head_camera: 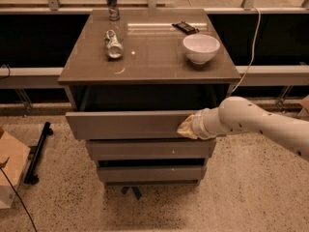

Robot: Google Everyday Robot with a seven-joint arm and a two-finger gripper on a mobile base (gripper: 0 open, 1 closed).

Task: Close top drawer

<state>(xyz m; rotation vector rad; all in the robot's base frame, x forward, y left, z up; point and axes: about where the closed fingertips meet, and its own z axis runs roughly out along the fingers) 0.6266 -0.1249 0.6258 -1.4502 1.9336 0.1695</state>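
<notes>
Contact: end effector point(188, 128) against right end of top drawer point(125, 124) front; grip state can't be told.
Your push goes straight back, square to its long panel.

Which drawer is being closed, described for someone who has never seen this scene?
Find the grey cabinet with a white bowl on top. The top drawer sits directly under the tabletop, with the pincer at its front panel's right end. Unlike the two shallower fronts below, it stands pulled out, open dark space behind it.
</notes>
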